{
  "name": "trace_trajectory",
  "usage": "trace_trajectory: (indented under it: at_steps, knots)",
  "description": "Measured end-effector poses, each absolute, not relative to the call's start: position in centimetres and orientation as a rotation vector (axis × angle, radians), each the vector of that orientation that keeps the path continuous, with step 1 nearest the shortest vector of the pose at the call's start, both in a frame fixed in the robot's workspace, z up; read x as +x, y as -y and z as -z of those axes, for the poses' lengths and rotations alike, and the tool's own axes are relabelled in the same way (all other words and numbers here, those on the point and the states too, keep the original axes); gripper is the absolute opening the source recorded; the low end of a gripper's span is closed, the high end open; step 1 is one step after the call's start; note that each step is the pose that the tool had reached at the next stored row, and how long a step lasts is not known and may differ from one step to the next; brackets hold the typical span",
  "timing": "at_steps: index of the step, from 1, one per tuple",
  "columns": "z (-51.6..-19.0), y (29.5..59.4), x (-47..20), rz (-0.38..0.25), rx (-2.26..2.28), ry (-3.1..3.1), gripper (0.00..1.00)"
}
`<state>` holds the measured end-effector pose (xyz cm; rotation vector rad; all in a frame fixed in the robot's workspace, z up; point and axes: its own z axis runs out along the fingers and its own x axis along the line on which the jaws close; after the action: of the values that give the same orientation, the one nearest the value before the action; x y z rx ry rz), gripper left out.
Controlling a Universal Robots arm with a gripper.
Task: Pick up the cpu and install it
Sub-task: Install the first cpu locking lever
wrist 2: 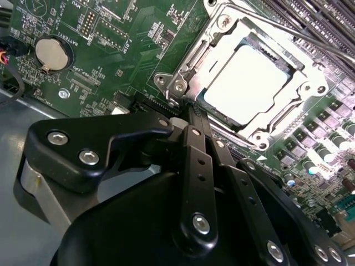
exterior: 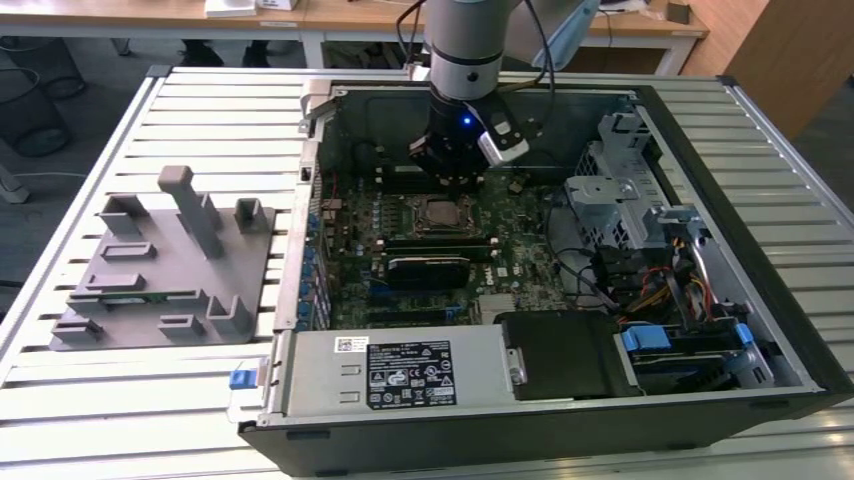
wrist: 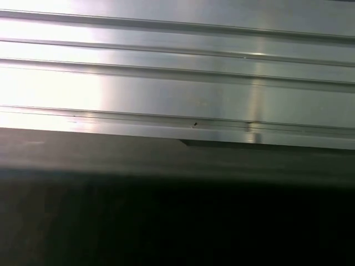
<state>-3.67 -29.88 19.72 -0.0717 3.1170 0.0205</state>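
We log the arm inside the open computer case (exterior: 747,300), with the gripper (exterior: 457,172) hanging just above the socket (exterior: 441,212) at the middle of the motherboard (exterior: 527,235).

The cpu (wrist 2: 244,83) lies flat in the socket, silver top up, with the metal frame (wrist 2: 310,88) of the socket around its edges. In the second wrist view the gripper (wrist 2: 191,113) sits just beside the socket's near corner, apart from the chip. Its two black fingers (wrist 2: 194,138) run side by side and look pressed together at the tips, with nothing between them; the tips are partly hidden by the linkage, so we hold this loosely.

Step in hand, as we judge it: the placing is done and the work is at the securing stage. The chip appears seated, though we cannot tell from this angle whether the frame is clamped down or the lever latched.

The next move calls for a careful check of seating against the socket before any downward force, since a tilted chip would bend contacts.

Away from the socket, outside the case, the grey tray (exterior: 160,265) stands on the slatted table (exterior: 80,400). The coin battery (wrist 2: 51,52) lies well apart from the socket on the board.
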Motion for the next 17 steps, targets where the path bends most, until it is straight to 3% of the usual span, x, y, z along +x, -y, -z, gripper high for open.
trace_trajectory:
  at_steps: [10, 17]
  knots:
    - [-19.58, 29.88, -3.44, -0.013, -0.072, -3.119, 0.11]
    - [-19.65, 29.86, -3.42, -0.047, -0.072, -3.122, 0.11]
